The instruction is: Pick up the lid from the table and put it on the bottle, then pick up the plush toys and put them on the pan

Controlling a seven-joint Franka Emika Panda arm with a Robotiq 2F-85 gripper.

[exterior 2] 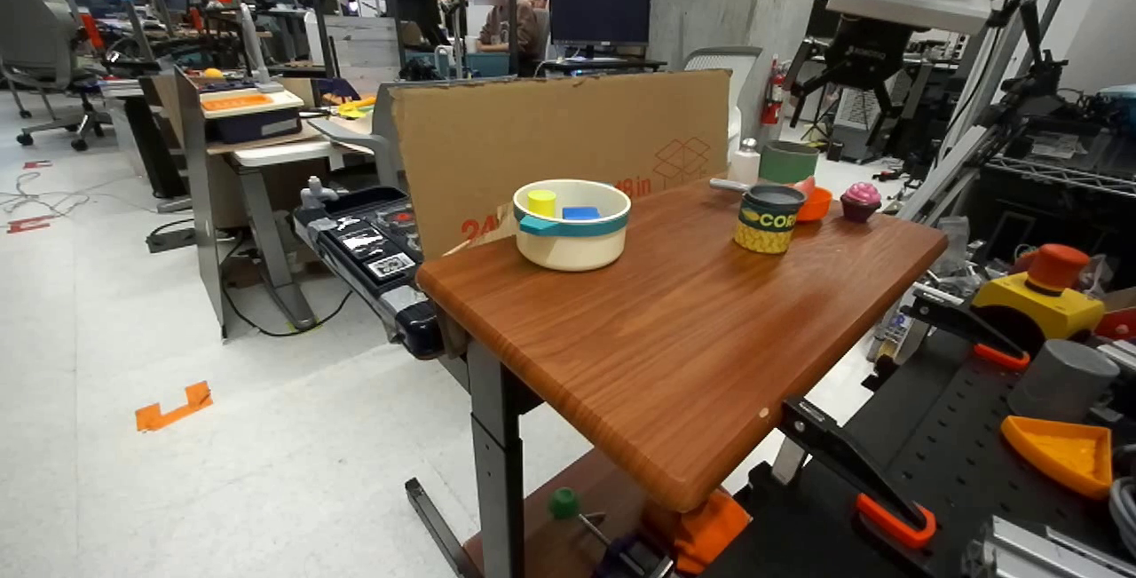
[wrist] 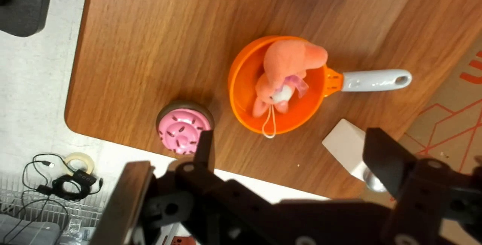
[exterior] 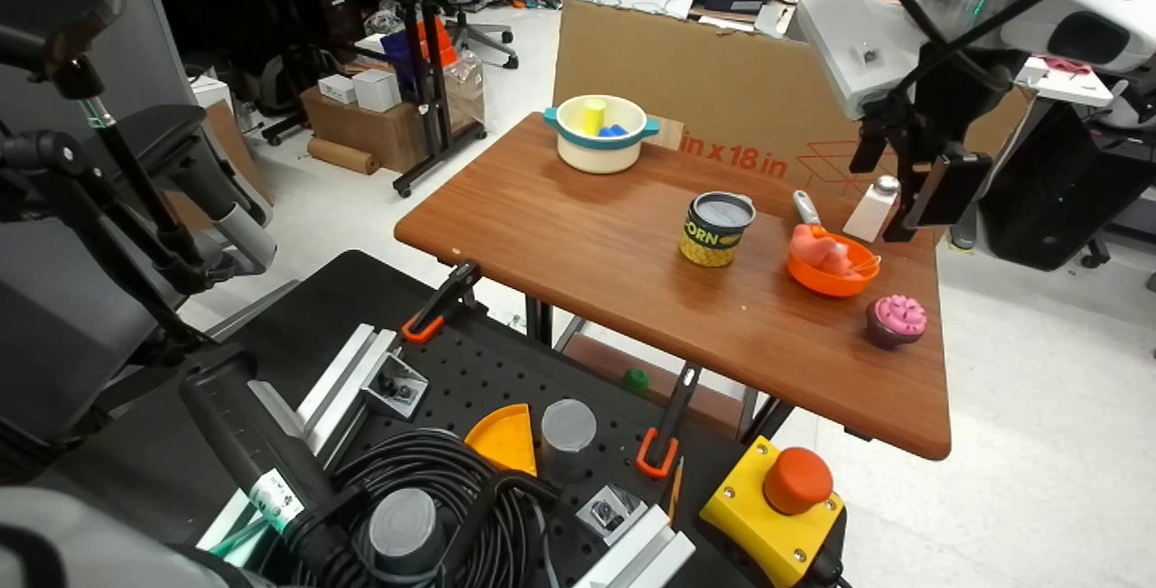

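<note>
The gripper point(wrist: 290, 137) hangs there, fingers spread wide; the salmon plush toy point(wrist: 285, 62) lies in the orange pan point(wrist: 241, 87), a pink-frosted cupcake point(wrist: 182, 127) near it, the lid point(exterior: 722, 209) on the corn jar point(exterior: 709, 249).

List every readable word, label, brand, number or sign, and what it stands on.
"CORN": jar.
"in x 18 in": cardboard.
"24": same cardboard, in an exterior view.
Too small or blurred: white labels on the black object, white sticker on the black cylinder, print above the fingers.

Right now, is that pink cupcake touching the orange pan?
Apart: in the wrist view, a strip of tabletop shows between the cupcake and the pan.
</note>
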